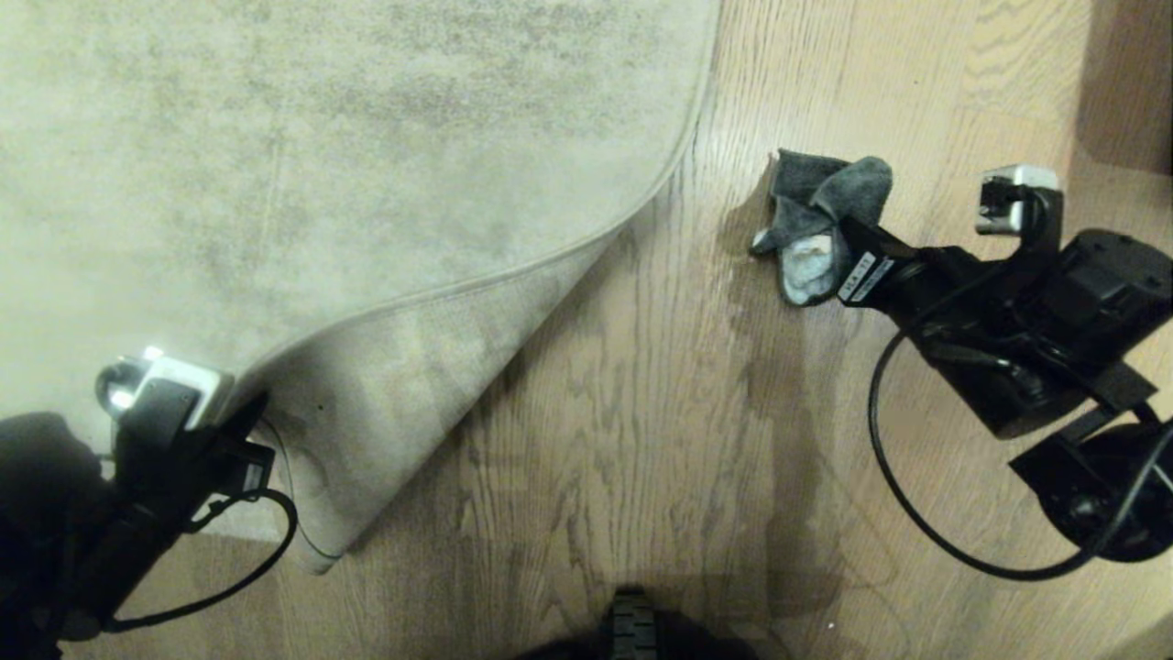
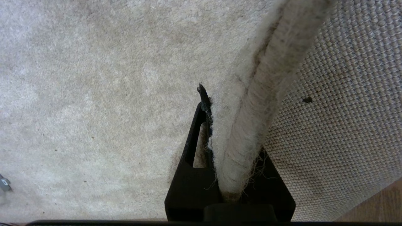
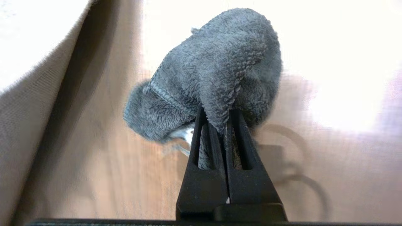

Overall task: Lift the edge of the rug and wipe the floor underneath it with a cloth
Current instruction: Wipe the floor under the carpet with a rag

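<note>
Rug corner raised, cloth gripped

My left end effector [image 2: 234, 138] pinches the pale grey-beige short-pile rug [image 1: 348, 183]; my right end effector [image 3: 223, 125] clamps the dark grey-green terry cloth [image 1: 820, 197] above the light brown wood-plank floor [image 1: 641, 412]

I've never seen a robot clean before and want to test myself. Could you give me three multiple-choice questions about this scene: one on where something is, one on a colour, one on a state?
1. Where is the cloth?
A. On top of the rug
B. Over bare floor, right of the rug's edge
C. Tucked under the rug

2. What colour is the cloth?
A. Dark grey
B. Pink
C. White

3. What state is the rug's corner in?
A. Lying flat
B. Rolled into a tube
C. Lifted and folded back, underside showing

Answers:
1 B, the right gripper holds it over the floor, apart from the rug.
2 A, its pile shows dark grey in the right wrist view.
3 C, the left gripper pinches the edge, baring the woven backing.
</note>
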